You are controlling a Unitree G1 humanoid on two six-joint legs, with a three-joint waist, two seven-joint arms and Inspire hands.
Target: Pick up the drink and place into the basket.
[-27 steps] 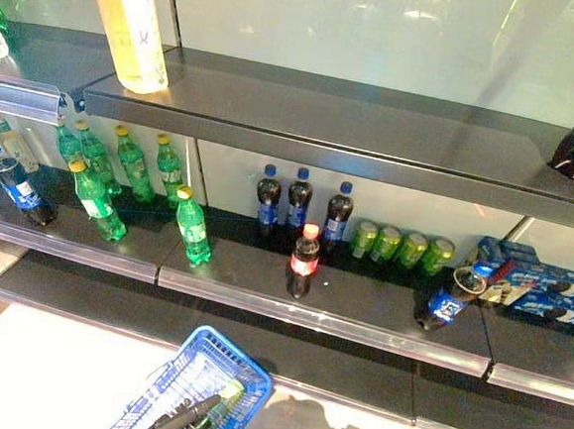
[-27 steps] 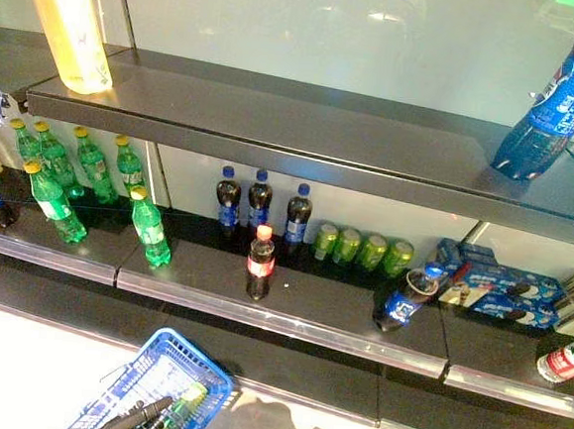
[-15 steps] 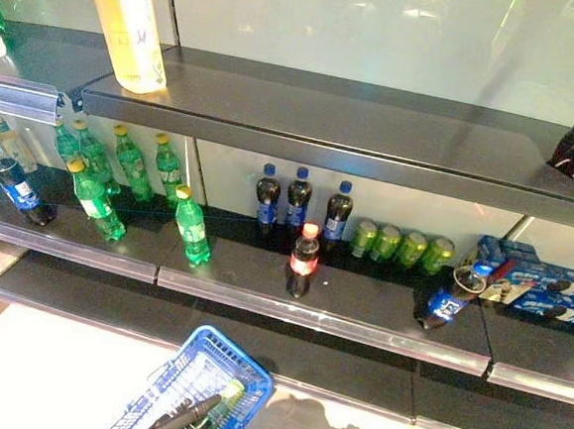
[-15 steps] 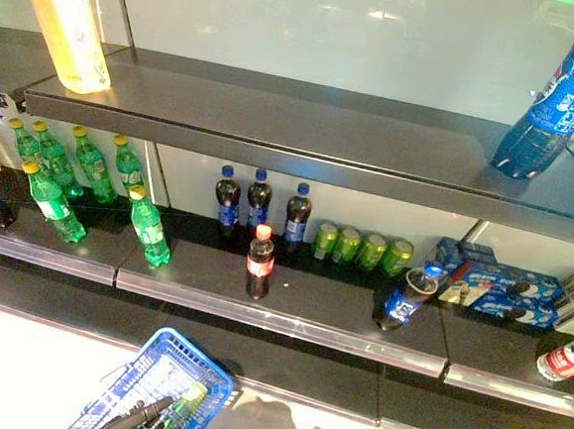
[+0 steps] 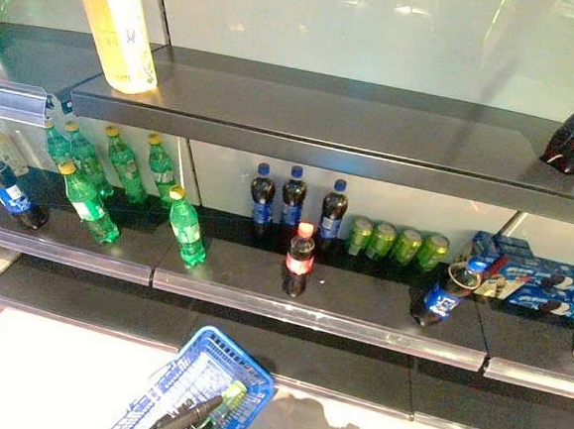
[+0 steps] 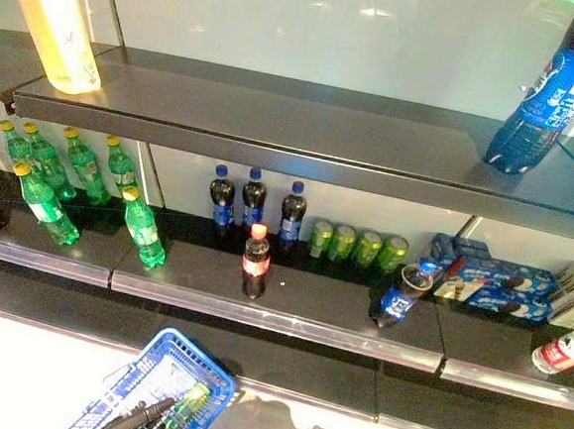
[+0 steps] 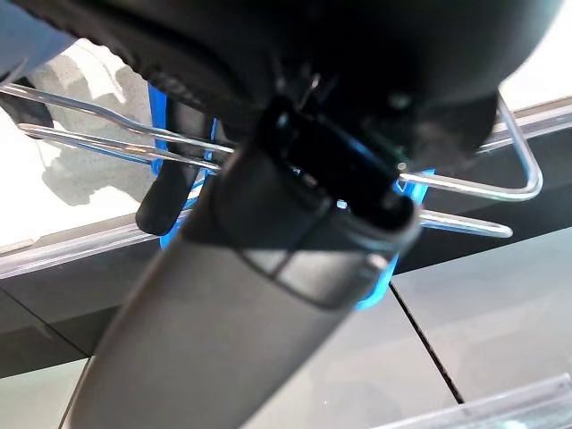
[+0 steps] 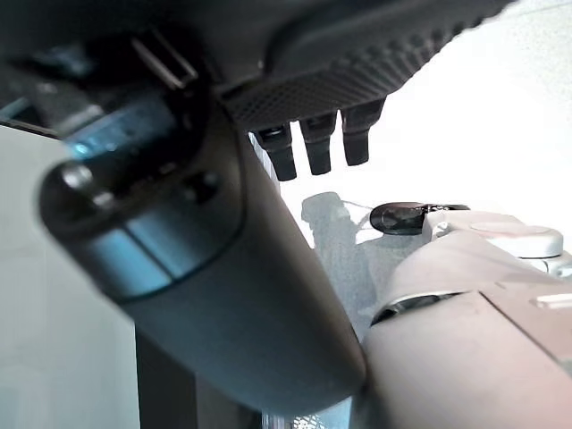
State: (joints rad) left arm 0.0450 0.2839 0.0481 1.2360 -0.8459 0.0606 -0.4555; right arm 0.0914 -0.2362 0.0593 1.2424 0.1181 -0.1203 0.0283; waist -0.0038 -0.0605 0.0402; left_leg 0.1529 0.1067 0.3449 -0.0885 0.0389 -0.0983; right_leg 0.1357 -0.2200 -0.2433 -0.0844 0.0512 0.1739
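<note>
**A:** Looking for the drink, where does it sit?

**B:** A green bottle (image 5: 225, 401) lies inside the blue basket (image 5: 246, 358) at the lower left of the frame. It is tipped over rather than upright. Its long axis runs on a diagonal, with the yellowish cap toward the upper right, facing the shelves, and the base down toward the lower left.

**A:** And who has the basket?

**B:** The left hand (image 7: 259, 295). In its wrist view the wire handles (image 7: 465, 183) run in under the dark palm and the fingers curl round them. From the head camera, the hand shows as a dark shape just beside the bottle.

**A:** The other hand?

**B:** The right hand (image 8: 223, 286) shows only in its own wrist view. Its fingers (image 8: 317, 147) are loose and hold nothing.

**A:** Anything else on the shelves?

**B:** A cola bottle (image 5: 299, 260) with a red cap stands upright, alone, near the front edge of the middle shelf (image 5: 359, 310) at mid-frame. Three blue-capped bottles (image 5: 293, 197) stand in a row behind it. More green bottles (image 5: 122, 167) stand upright to the left.
</note>
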